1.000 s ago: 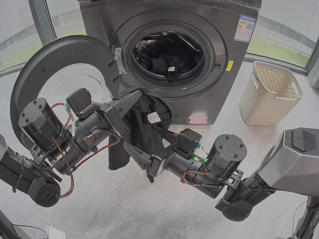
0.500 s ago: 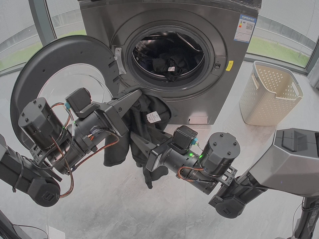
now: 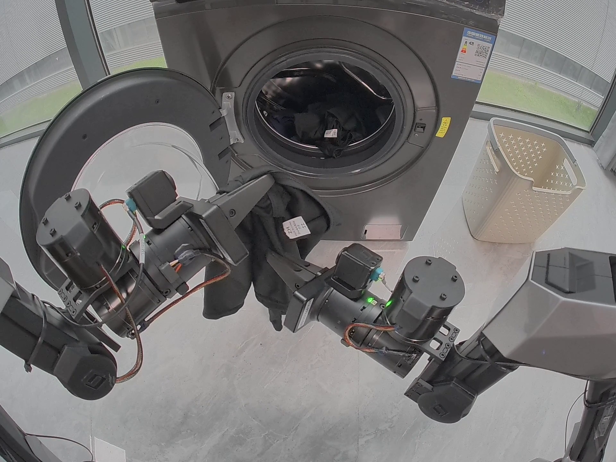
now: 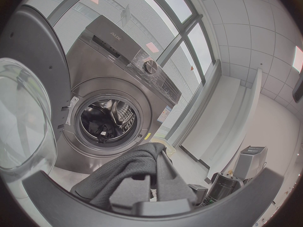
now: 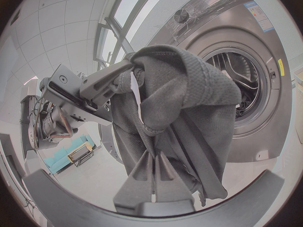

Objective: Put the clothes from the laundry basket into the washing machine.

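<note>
The dark garment is clamped in the left hand and hangs below it, a lower fold pinched by the shut right hand; the loose tail beneath both hands could be caught on the rim of the washing machine ahead and left draped outside the drum.

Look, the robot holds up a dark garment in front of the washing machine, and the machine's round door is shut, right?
Not quite: the door is not shut. It is swung wide open, as the head view shows. The rest is right: the left end effector holds the dark garment up in front of the washing machine.
</note>
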Tool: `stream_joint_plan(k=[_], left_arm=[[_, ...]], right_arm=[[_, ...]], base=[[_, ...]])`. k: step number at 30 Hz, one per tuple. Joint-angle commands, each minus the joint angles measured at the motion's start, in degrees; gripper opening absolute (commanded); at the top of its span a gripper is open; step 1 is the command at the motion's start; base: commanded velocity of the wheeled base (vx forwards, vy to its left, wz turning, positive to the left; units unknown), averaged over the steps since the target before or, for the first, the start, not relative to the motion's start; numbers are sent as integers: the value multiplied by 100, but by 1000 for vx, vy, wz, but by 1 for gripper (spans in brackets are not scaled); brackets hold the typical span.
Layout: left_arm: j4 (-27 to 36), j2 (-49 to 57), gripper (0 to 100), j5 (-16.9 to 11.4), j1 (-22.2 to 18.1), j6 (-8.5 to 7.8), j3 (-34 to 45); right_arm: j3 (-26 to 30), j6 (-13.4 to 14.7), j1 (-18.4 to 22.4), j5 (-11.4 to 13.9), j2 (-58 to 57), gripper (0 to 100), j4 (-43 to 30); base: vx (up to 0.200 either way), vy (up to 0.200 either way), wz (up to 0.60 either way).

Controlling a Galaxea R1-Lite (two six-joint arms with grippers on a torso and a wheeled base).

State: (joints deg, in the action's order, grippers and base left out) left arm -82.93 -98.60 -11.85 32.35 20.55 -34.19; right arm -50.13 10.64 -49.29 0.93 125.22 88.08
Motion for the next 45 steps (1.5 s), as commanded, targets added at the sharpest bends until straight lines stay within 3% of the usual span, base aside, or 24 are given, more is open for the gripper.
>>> stream_joint_plan(k=[1, 2, 3, 17, 18, 30, 38, 39, 43, 45], left_arm=[[-4, -10, 0, -2, 8, 1, 1], [-4, -2, 0, 7, 8, 1, 1], [-4, -2, 0, 7, 17, 1, 1], [-4, 42, 0, -10, 34, 1, 1], [-4, 42, 0, -10, 34, 1, 1], [-4, -10, 0, -10, 17, 10, 9], [5, -28, 0, -19, -10, 19, 44], [14, -19, 100, -37, -10, 19, 62], [40, -63, 100, -2, -71, 36, 18], [5, -151, 100, 7, -168, 36, 1]], right_arm=[[126, -10, -2, -5, -147, 0, -36], [126, -18, 7, -14, -138, 0, -36], [100, -45, 7, -22, -130, 100, -45], [-498, -133, 191, -40, 231, 100, -98], [-498, -159, 191, -40, 231, 0, -98], [-472, -194, 112, -49, 73, 0, -45], [-6, -194, 60, -84, -349, 0, -89], [126, -194, 60, -84, -420, 0, -80], [355, -185, 24, -84, -587, 0, -54], [776, -194, 7, -84, -947, 0, -63]], base=[[0, 0, 0], [0, 0, 0], [0, 0, 0], [0, 0, 0], [0, 0, 0], [0, 0, 0], [0, 0, 0], [0, 0, 0], [0, 0, 0], [0, 0, 0]])
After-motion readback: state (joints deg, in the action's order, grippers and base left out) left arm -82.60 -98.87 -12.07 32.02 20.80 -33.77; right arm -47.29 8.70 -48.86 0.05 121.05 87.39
